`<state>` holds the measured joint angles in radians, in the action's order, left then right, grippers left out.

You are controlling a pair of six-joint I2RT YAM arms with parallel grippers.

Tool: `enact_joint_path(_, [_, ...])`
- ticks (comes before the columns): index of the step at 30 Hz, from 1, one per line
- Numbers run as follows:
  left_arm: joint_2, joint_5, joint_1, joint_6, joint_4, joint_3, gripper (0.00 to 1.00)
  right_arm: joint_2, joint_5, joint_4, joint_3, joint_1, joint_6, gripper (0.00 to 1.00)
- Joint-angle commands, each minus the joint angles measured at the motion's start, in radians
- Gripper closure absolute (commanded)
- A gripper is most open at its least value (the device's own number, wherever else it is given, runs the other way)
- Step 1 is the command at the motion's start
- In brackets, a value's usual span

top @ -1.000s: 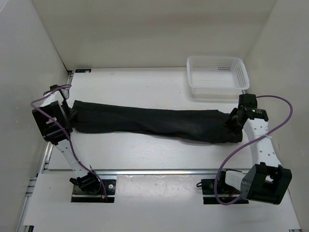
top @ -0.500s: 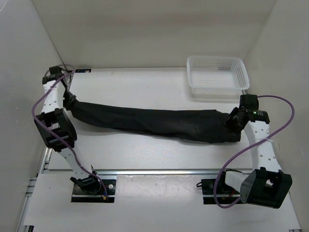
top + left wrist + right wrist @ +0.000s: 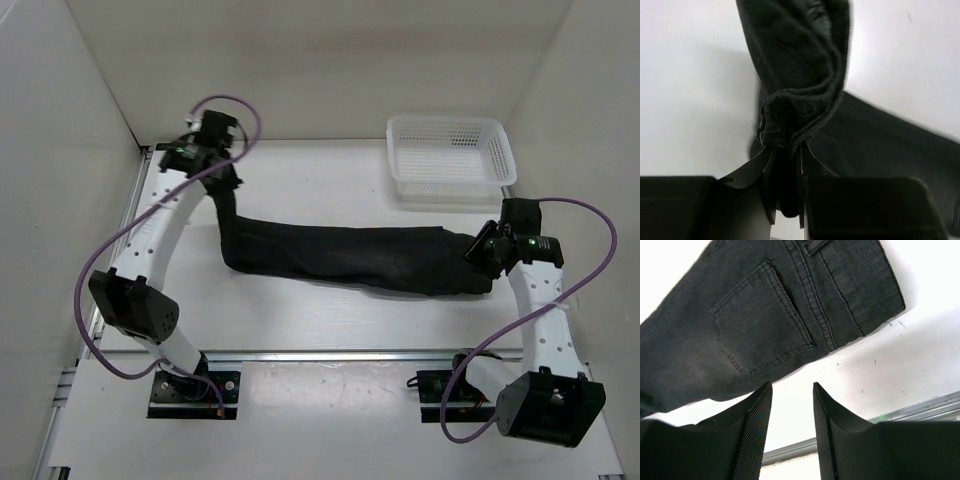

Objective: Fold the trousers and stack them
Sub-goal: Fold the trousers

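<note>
The black trousers (image 3: 350, 255) lie stretched across the table, waist end at the right, leg ends at the left. My left gripper (image 3: 222, 188) is shut on the leg ends and holds them lifted near the back left, so the cloth hangs down from it. In the left wrist view the bunched hems (image 3: 790, 120) sit pinched between the jaws of the left gripper (image 3: 786, 165). My right gripper (image 3: 482, 255) hovers over the waist end, open and holding nothing. The right wrist view shows the right gripper (image 3: 791, 390) above bare table, just off the back pocket (image 3: 760, 320).
A white mesh basket (image 3: 450, 158) stands at the back right. White walls enclose the table on three sides. A metal rail (image 3: 320, 355) runs along the near edge by the arm bases.
My left gripper closed on the leg ends and carried them up, back and to the right, dragging the left part of the trousers. The right arm barely moved.
</note>
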<state>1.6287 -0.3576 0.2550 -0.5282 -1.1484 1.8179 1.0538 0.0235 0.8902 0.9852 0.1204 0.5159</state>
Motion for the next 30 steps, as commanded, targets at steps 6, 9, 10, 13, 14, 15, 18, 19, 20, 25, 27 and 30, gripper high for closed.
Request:
enact_joint_path(6, [0.022,-0.012,0.395,-0.277,0.016,-0.192,0.9,-0.086,-0.014,-0.013,-0.033,0.012,-0.005,0.56])
enact_joint_path(9, [0.103,0.077,0.496,-0.296,0.044,-0.227,0.15,-0.086,-0.014,-0.022,-0.054,0.012,-0.005,0.56])
enact_joint_path(10, [0.127,0.077,0.512,-0.296,0.02,-0.215,0.04,-0.086,-0.014,-0.022,-0.054,0.012,-0.005,0.56])
enact_joint_path(13, [0.192,-0.009,0.553,-0.309,-0.051,-0.146,0.0,-0.097,-0.039,-0.031,-0.075,0.012,-0.005,0.56])
enact_joint_path(14, [0.201,-0.03,0.566,-0.291,-0.065,-0.109,0.04,-0.109,-0.039,-0.04,-0.076,0.012,0.006,0.56])
enact_joint_path(15, [0.212,-0.04,0.566,-0.291,-0.065,-0.091,0.09,-0.109,-0.049,-0.04,-0.085,0.012,0.006,0.56])
enact_joint_path(18, [0.267,-0.05,0.566,-0.236,-0.076,-0.011,0.5,-0.118,-0.05,-0.04,-0.085,0.012,0.015,0.56])
enact_joint_path(19, [0.313,-0.05,0.566,-0.219,-0.076,0.01,0.56,-0.127,-0.05,-0.04,-0.085,0.012,0.015,0.56])
enact_joint_path(20, [0.341,-0.038,0.566,-0.202,-0.076,0.055,0.56,-0.136,-0.05,-0.04,-0.085,0.012,0.015,0.56])
enact_joint_path(25, [0.581,-0.029,0.566,-0.159,-0.143,0.199,0.03,-0.155,-0.05,-0.022,-0.085,0.012,0.015,0.55])
enact_joint_path(27, [0.626,-0.057,0.566,-0.159,-0.155,0.208,0.06,-0.155,-0.05,-0.013,-0.085,0.012,0.015,0.55])
enact_joint_path(30, [0.648,-0.066,0.566,-0.168,-0.155,0.138,0.11,-0.164,-0.05,-0.013,-0.085,0.012,0.015,0.55])
